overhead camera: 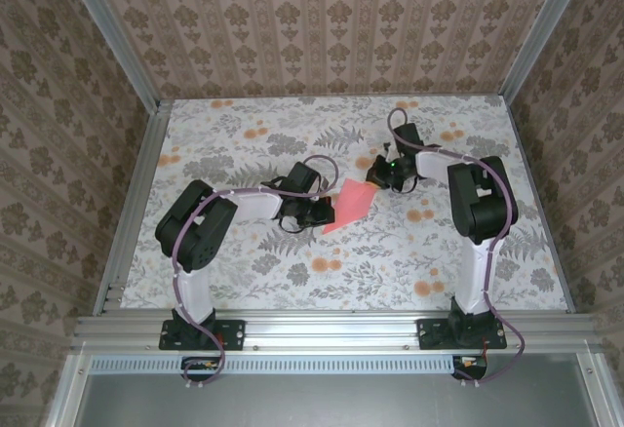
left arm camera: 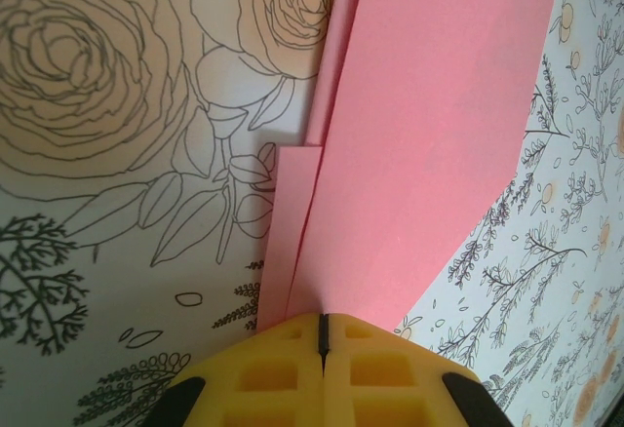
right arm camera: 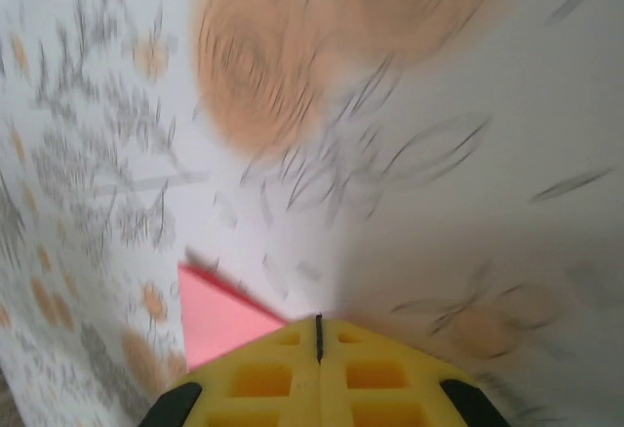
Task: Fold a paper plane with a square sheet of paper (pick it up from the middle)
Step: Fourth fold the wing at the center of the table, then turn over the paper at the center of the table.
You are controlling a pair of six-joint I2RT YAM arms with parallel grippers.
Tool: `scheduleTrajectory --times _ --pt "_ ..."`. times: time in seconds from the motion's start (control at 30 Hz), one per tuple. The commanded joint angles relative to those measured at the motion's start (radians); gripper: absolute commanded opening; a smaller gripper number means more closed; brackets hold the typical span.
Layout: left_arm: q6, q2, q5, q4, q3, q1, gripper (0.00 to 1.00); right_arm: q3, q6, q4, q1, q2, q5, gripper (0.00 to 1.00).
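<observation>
The salmon-pink sheet of paper (overhead camera: pixel 349 205) sits mid-table as a folded, slanted shape between the two grippers. In the left wrist view the sheet of paper (left arm camera: pixel 429 135) runs away from the yellow jaws, with a crease and a narrow layered flap on its left. My left gripper (overhead camera: pixel 317 214) (left arm camera: pixel 322 322) is shut on its near end, at the crease. My right gripper (overhead camera: pixel 378 172) (right arm camera: pixel 319 325) is shut just above the table at the paper's upper right edge. A pink corner of the sheet (right arm camera: pixel 214 320) shows to the left of its tip; I cannot tell whether the tip touches it.
The table (overhead camera: pixel 244 144) has a white cloth printed with grey leaves and orange flowers. Metal rails (overhead camera: pixel 331 328) run along the near edge, and patterned walls (overhead camera: pixel 322 27) close in the back and both sides.
</observation>
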State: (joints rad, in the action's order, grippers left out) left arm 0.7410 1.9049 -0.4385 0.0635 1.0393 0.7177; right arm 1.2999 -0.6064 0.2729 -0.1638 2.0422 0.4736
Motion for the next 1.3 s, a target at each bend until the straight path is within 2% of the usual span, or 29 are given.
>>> scheduleTrajectory --times 0.0,0.13,0.23,0.37,0.47,0.63,1.1,1.27 --pt "-0.013 0.045 0.033 0.105 -0.023 -0.004 0.03 0.045 -0.011 0.052 0.004 -0.005 -0.062 0.11" --pt "-0.005 0.026 0.015 0.079 -0.018 -0.001 0.04 0.008 -0.020 0.042 0.002 -0.070 -0.043 0.21" --pt "0.035 -0.021 -0.014 0.010 -0.025 -0.009 0.14 -0.071 -0.041 0.001 -0.003 -0.137 0.001 0.36" --pt "0.082 -0.083 -0.039 -0.068 -0.039 -0.029 0.24 -0.172 -0.076 -0.050 -0.015 -0.200 0.054 0.44" --pt "0.095 -0.121 -0.029 -0.085 -0.053 -0.044 0.30 -0.224 -0.098 -0.088 -0.026 -0.227 0.104 0.45" --pt "0.106 -0.158 -0.003 -0.088 -0.093 -0.075 0.37 -0.241 -0.104 -0.088 -0.056 -0.224 0.115 0.46" --pt "0.155 -0.219 -0.009 -0.137 -0.183 -0.140 0.52 -0.201 -0.119 -0.134 -0.125 -0.133 0.140 0.48" --pt "0.167 -0.233 -0.017 -0.150 -0.198 -0.154 0.56 -0.206 -0.135 -0.194 -0.137 -0.119 0.163 0.45"
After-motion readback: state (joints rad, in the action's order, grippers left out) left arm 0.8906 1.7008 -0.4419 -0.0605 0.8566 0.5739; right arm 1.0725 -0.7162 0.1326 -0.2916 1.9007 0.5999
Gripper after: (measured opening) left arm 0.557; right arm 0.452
